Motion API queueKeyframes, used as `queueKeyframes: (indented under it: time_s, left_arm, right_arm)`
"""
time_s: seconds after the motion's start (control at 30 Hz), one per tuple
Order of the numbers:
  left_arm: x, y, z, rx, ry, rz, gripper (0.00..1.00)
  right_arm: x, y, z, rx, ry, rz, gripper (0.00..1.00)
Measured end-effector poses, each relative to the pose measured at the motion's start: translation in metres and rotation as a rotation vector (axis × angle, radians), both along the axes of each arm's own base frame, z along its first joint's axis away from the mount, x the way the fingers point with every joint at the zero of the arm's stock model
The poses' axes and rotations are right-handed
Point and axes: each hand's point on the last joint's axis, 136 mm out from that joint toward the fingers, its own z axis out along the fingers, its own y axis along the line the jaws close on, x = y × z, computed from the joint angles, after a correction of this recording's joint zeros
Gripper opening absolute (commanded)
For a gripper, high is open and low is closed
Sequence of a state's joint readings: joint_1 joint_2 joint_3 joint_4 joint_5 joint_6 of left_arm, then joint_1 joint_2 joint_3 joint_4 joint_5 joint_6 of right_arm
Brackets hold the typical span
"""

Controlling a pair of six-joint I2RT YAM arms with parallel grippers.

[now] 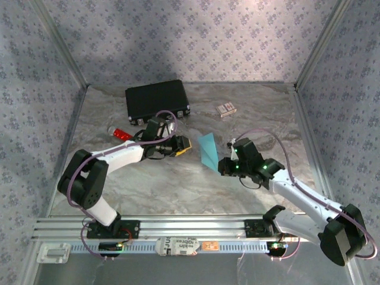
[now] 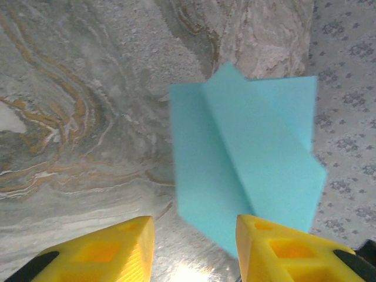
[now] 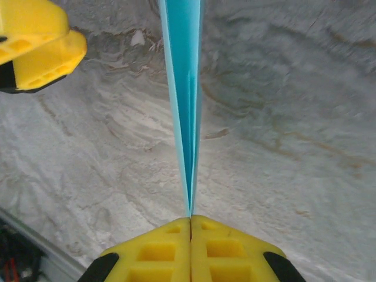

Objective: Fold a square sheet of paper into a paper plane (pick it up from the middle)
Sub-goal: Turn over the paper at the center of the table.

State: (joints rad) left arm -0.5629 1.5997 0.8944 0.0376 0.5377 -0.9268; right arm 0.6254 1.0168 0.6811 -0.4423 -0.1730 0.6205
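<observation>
right wrist view, paper plane (image 3: 183, 88) pinched edge-on in right end effector (image 3: 191, 219)

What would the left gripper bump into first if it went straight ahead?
Most likely the folded blue paper. It hangs just ahead of the open left gripper, a bit to one side, pinched by the shut right gripper. I can't tell exactly how near it is.

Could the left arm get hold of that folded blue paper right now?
Probably yes. The left gripper is open and faces the folded blue paper, held up by the shut right gripper, with nothing between them.
</observation>
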Motion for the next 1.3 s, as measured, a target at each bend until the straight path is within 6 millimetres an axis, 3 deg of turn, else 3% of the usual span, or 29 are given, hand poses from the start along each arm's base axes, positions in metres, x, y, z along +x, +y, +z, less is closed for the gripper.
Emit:
queueKeyframes:
  time_s: [0.17,0.37,0.5,0.7,0.97,1.1,1.3]
  left_arm:
    - [-0.005,0.008,0.01,0.039,-0.018,-0.005,0.46]
    - [0.002,0.02,0.06,0.057,-0.155,-0.005,0.51]
    - [0.005,0.037,0.078,0.08,-0.221,0.021,0.49]
    - [0.011,0.061,0.077,0.116,-0.237,0.07,0.49]
    - [0.008,0.076,0.062,0.148,-0.202,0.1,0.48]
    - [0.009,0.076,0.062,0.149,-0.203,0.103,0.48]
    - [0.01,0.077,0.062,0.149,-0.199,0.116,0.48]
  right_arm:
    - [0.002,-0.008,0.011,-0.177,-0.038,0.017,0.07]
    - [0.005,-0.019,0.008,-0.422,-0.067,0.012,0.07]
    - [0.008,-0.029,0.014,-0.56,-0.123,-0.006,0.07]
    - [0.015,-0.042,0.025,-0.763,-0.194,-0.061,0.06]
    - [0.009,-0.052,0.012,-0.98,-0.199,-0.073,0.06]
    - [0.006,-0.046,-0.001,-1.02,-0.186,-0.043,0.08]
    - [-0.002,-0.021,-0.037,-1.019,-0.117,0.044,0.11]
